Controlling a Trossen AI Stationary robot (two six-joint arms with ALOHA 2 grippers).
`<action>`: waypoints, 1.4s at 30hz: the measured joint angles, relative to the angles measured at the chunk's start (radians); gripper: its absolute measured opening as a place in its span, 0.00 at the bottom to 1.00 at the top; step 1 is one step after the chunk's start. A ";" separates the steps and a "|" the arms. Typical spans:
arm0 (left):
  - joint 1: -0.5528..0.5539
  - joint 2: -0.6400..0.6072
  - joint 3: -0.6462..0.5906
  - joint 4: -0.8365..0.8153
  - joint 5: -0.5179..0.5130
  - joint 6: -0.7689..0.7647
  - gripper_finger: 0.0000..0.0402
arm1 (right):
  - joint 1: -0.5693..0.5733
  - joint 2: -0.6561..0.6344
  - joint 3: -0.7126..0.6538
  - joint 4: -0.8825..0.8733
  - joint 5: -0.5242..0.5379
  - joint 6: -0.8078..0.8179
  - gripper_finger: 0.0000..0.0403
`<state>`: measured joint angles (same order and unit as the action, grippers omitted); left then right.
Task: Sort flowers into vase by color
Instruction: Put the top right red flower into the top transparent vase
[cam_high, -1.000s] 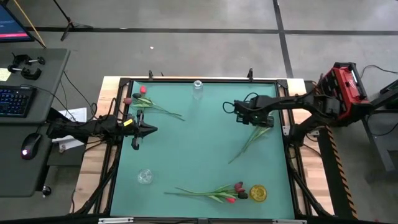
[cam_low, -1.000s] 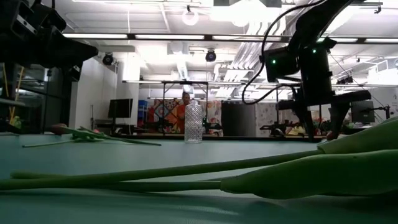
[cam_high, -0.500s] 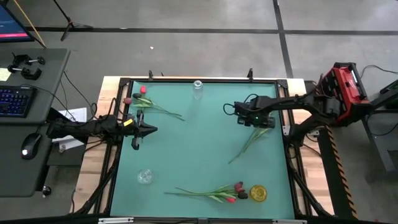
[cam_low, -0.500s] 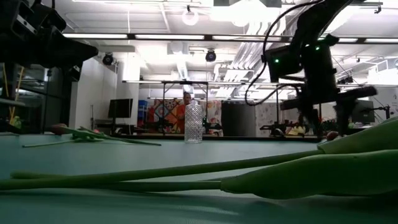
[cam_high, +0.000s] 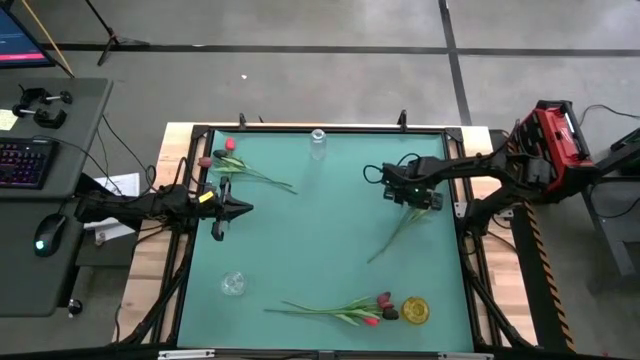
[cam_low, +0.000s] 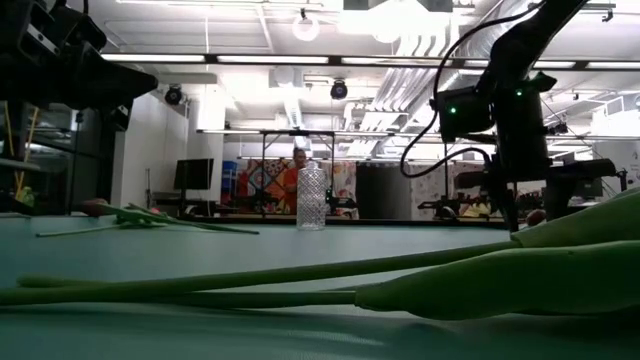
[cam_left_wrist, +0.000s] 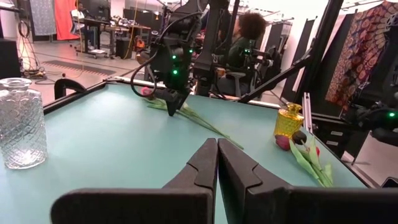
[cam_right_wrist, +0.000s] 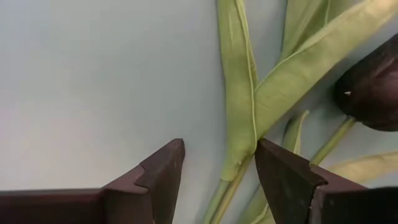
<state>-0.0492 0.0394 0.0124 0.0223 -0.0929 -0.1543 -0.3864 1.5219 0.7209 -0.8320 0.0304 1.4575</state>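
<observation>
Right end effector (cam_high: 421, 199) hovers over a flower (cam_high: 400, 228), fingers apart, nothing gripped; next, straddle the stem and close.

My end effector (cam_left_wrist: 217, 163) is pinched closed over the teal surface (cam_left_wrist: 112, 137). Ahead, the other arm's end effector (cam_left_wrist: 173, 107) touches a flower (cam_left_wrist: 205, 123); a glass vase (cam_left_wrist: 22, 130) stands aside.

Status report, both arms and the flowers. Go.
Right gripper open, low over a group of flowers, stem between fingers, not gripped. Left gripper shut, parked at table's left edge. Nothing in the way.
</observation>
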 joint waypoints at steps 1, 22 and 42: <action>0.000 0.000 0.000 0.000 0.000 0.000 0.00 | 0.000 -0.001 0.007 -0.006 -0.003 -0.013 0.48; 0.000 0.000 0.000 0.000 0.000 0.000 0.00 | -0.040 -0.007 0.020 0.006 0.041 -0.013 0.48; 0.000 0.000 0.000 0.000 0.000 0.000 0.00 | -0.047 -0.105 0.011 0.090 0.038 0.025 0.48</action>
<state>-0.0494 0.0395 0.0124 0.0227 -0.0925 -0.1543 -0.4332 1.4174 0.7315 -0.7422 0.0688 1.4826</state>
